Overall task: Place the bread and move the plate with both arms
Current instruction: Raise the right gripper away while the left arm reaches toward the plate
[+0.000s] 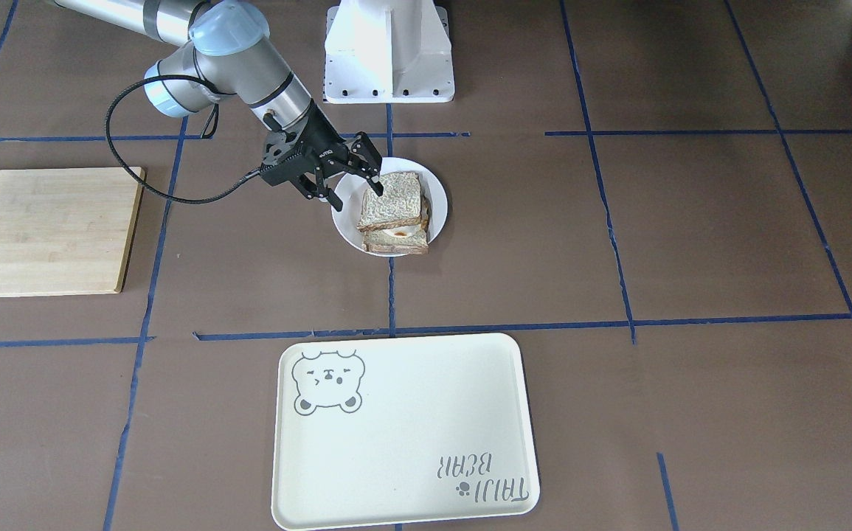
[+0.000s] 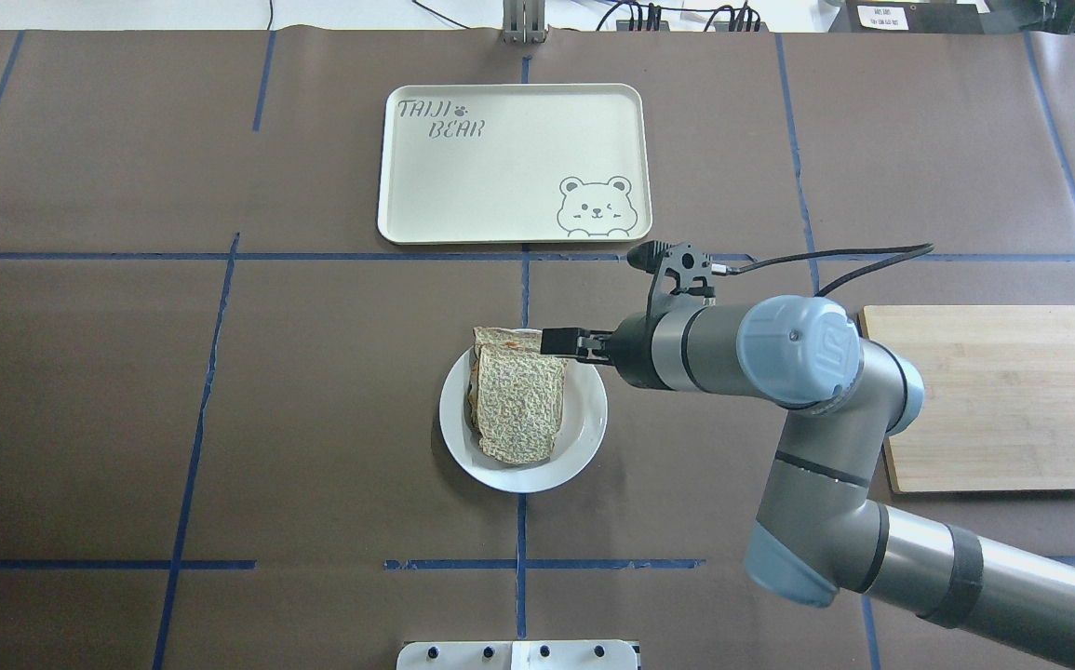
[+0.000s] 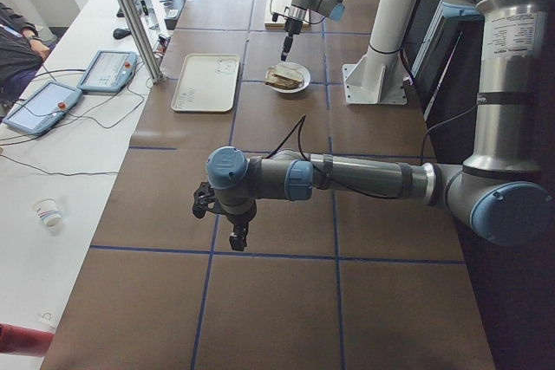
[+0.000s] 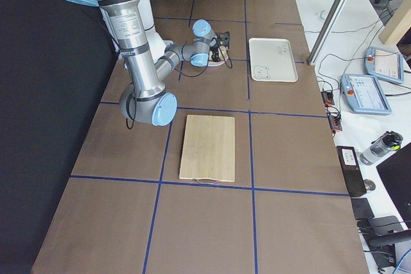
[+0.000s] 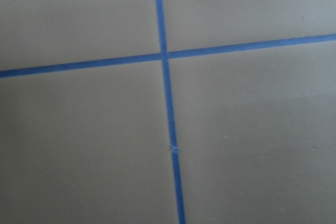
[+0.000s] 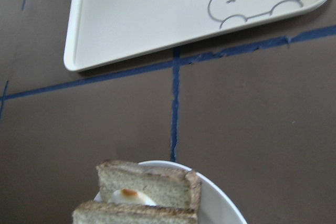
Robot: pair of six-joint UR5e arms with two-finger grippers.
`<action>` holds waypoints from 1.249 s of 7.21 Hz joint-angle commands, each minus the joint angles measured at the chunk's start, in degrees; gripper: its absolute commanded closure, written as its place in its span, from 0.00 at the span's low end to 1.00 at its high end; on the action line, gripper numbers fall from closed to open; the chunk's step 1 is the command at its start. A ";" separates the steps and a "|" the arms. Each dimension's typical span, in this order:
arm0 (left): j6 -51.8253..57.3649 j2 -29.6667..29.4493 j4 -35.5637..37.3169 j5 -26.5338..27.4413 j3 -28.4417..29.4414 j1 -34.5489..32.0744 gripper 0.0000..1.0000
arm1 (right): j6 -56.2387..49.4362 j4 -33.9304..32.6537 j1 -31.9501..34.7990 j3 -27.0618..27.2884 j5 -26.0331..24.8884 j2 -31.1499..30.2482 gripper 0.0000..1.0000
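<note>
Right end effector (image 1: 352,188) is released, jaws spread, at the plate's right side. One fingertip (image 1: 375,184) is either touching the corner of the bread (image 1: 394,198) or clear of it; I can't tell which. The other finger hangs by the rim of the plate (image 1: 437,193). The bread is on the plate, on top of the stack over the egg slice (image 1: 395,246), and not square with it. The lower slice pokes out on the far side, to the plate's edge.

Risks as I see them:
- A dip on the retract drags that fingertip across the crust, and the top slice slides or flips off the egg. I'd lift straight up before pulling back.
- The other finger clips the rim if it dips on the way out, so the plate scoots and the stack shifts.
- The plate is small and the stack covers most of it, so there's little free rim to pinch. A sloppy grasp bites bread instead.
- On the two-arm move, any height or speed mismatch tilts the plate. The egg layer looks slippery, so the top slice goes first.
- Left end effector (image 3: 236,238) is well apart, hovering over the counter (image 2: 314,400) far out left; I can't tell its grip state. It has a long reach in and must meet the plate's left rim without nudging it.
- The tray (image 2: 500,177) sits on the far side of the plate, past the tape line. If that's the destination, its raised lip could catch the plate's underside.
</note>
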 commanded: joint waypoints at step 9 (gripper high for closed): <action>-101.39 -6.66 -70.34 15.85 0.42 33.72 0.00 | -52.32 -49.82 32.14 12.62 22.45 -8.30 0.00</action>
